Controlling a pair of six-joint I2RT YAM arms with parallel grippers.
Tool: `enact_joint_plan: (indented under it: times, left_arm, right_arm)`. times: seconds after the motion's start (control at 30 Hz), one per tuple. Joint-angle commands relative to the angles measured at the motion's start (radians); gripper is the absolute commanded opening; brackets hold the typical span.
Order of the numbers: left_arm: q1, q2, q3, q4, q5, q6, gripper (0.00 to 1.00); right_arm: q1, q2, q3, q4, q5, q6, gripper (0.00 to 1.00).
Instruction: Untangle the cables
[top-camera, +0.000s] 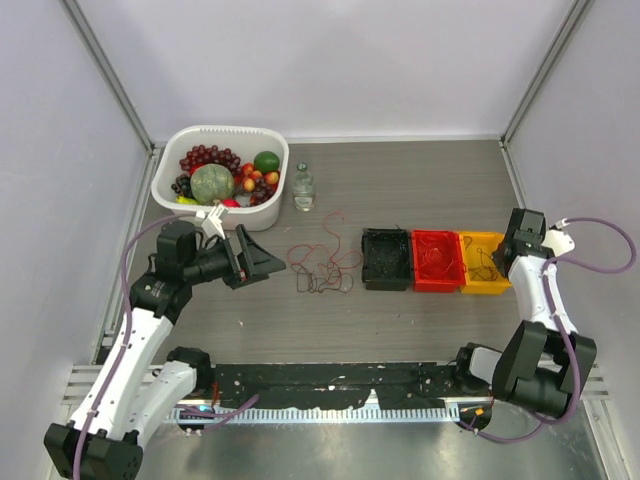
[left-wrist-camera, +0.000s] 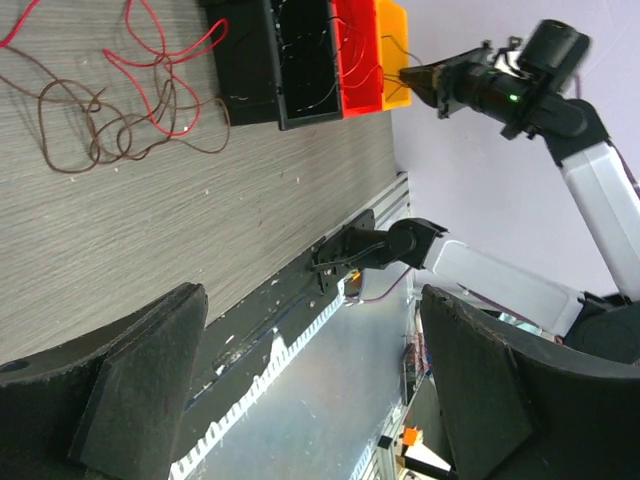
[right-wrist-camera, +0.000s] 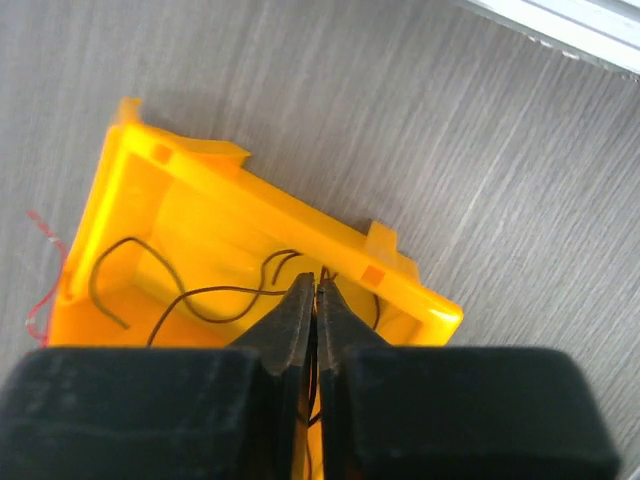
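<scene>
thread-thin looped cables (top-camera: 320, 280), boxy yellow bin (right-wrist-camera: 215, 180) — glossy

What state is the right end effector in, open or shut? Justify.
Shut: in the right wrist view the right end effector has its fingers pressed together above the yellow bin. Whether a dark cable is pinched between them, cannot tell.

A yellow bin (right-wrist-camera: 262, 222) is shown on a grey table (right-wrist-camera: 500, 150). Thin dark cables (right-wrist-camera: 190, 296) are seen inside it, beneath the right gripper (right-wrist-camera: 316, 290), whose fingertips are pressed together.
</scene>
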Motion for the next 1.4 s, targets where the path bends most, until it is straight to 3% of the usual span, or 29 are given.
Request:
enact_joint_plan:
  times: [0.0, 0.03, 0.07, 0.23, 0.43, 0.53, 0.63, 0.8, 0.93, 1.1, 1.37]
  left_arm:
    - [-0.003, 0.050, -0.013, -0.004, -0.022, 0.049, 0.92]
    - [-0.003, 0.070, -0.011, -0.005, -0.032, 0.055, 0.92]
    - [-0.003, 0.094, -0.010, -0.006, -0.042, 0.062, 0.91]
    - [-0.009, 0.198, 0.007, -0.004, -0.101, 0.077, 0.85]
    - [-0.042, 0.269, -0.005, 0.034, -0.151, 0.097, 0.84]
    - [-0.069, 0.304, -0.007, 0.047, -0.215, 0.114, 0.84]
    - [-0.101, 0.361, -0.003, 0.077, -0.262, 0.125, 0.77]
    - [-0.187, 0.507, 0.032, 0.131, -0.358, 0.135, 0.62]
    - [-0.249, 0.619, 0.053, 0.184, -0.453, 0.132, 0.59]
    - [-0.270, 0.741, 0.088, 0.217, -0.553, 0.170, 0.69]
    - [-0.307, 0.926, 0.164, 0.252, -0.593, 0.169, 0.57]
  right_arm:
    - [0.037, -0.124, 0.020, 0.081, 0.029, -0.102, 0.16]
    - [0.041, -0.150, 0.021, 0.089, 0.014, -0.113, 0.19]
    - [0.043, -0.161, 0.031, 0.084, 0.006, -0.119, 0.34]
    - [0.055, -0.160, 0.104, 0.008, -0.005, -0.148, 0.51]
    - [0.073, -0.199, 0.181, -0.028, 0.003, -0.203, 0.53]
    - [0.126, -0.233, 0.199, 0.012, -0.115, -0.238, 0.53]
    - [0.327, -0.218, 0.195, 0.160, -0.378, -0.275, 0.55]
    - [0.839, -0.022, 0.271, 0.282, -0.398, -0.335, 0.56]
    - [1.012, 0.107, 0.284, 0.374, -0.390, -0.349, 0.55]
    - [1.029, 0.106, 0.250, 0.406, -0.396, -0.329, 0.54]
    - [1.022, -0.060, 0.181, 0.357, -0.247, -0.404, 0.54]
